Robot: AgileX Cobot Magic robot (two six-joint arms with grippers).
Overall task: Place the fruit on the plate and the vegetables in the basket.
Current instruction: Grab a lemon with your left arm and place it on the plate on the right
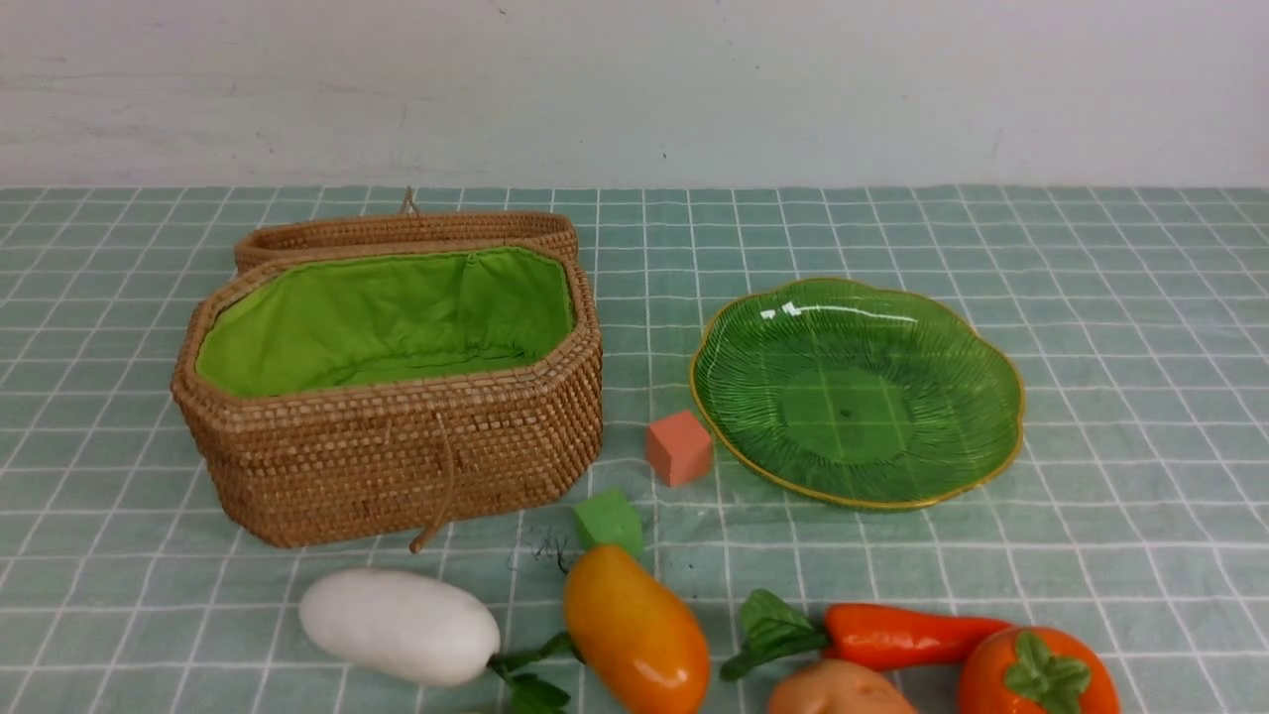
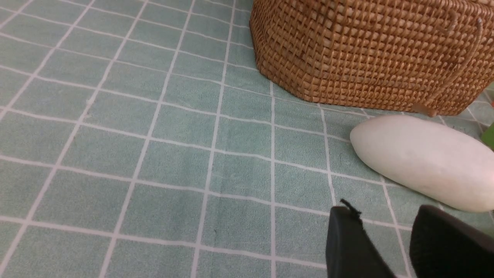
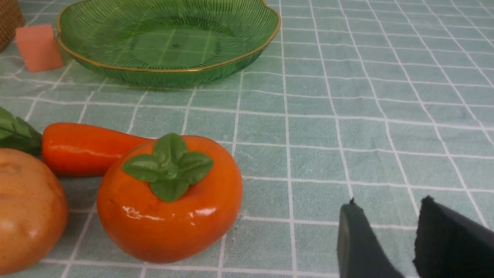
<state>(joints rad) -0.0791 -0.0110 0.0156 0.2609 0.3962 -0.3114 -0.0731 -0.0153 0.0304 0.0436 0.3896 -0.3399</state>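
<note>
Here, the left gripper [image 2: 384, 216] and right gripper [image 3: 389, 208] hover low above the tablecloth [image 2: 154, 154], jaws parted, gripping nothing.

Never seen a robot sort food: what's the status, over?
Grippers: left gripper, right gripper open, empty. Task: plate empty, basket open; radish, mango, carrot, potato, persimmon on cloth. Obstacles: pink cube beside plate, green cube by mango.

Basket [image 1: 397, 466] left of plate [image 1: 858, 397]; radish [image 1: 400, 625], mango [image 1: 634, 635], carrot [image 1: 907, 635], persimmon [image 1: 1036, 674] lie before them
</note>
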